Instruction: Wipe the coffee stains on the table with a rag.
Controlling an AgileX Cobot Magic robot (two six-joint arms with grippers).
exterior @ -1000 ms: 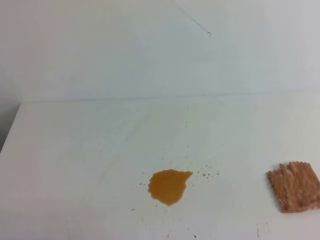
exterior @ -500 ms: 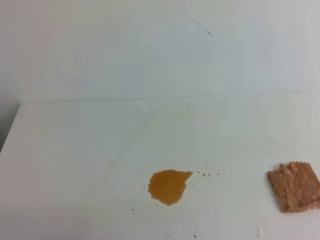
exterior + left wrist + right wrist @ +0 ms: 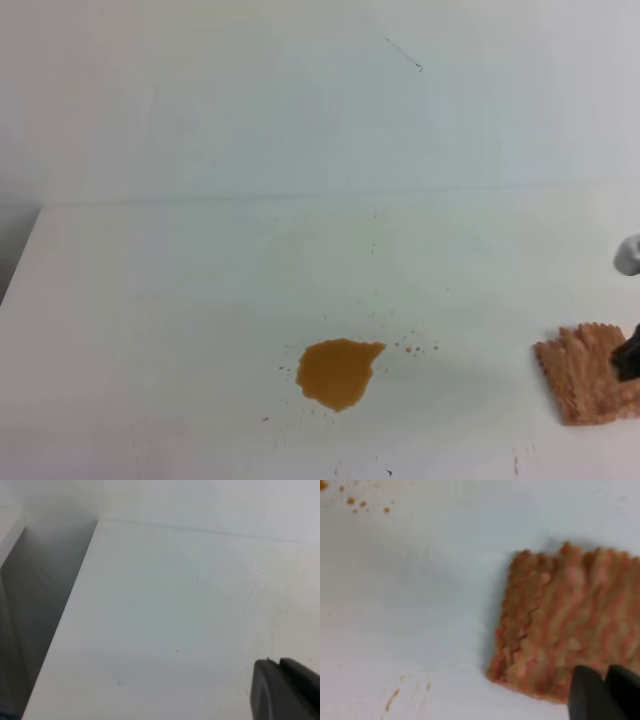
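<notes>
The coffee stains [image 3: 338, 371] are an amber blotch on the white table [image 3: 200, 300], low and centre, with tiny specks [image 3: 415, 348] to its right. The pinkish-brown rag [image 3: 585, 375] lies flat at the right edge. My right gripper [image 3: 628, 352] comes in from the right edge, over the rag's right side. In the right wrist view its dark fingers [image 3: 604, 672] sit close together, shut and empty, just above the rag's [image 3: 565, 630] near edge; specks [image 3: 355, 502] show at top left. My left gripper [image 3: 277, 662] shows only in its wrist view, shut over bare table.
A pale wall [image 3: 300, 100] rises behind the table. The table's left edge [image 3: 65, 615] drops to a dark gap beside the left gripper. Small brown streaks [image 3: 392, 697] lie on the table near the rag.
My right gripper has entered the exterior view at the right edge, over the rag. The rag and the stain have not moved.
</notes>
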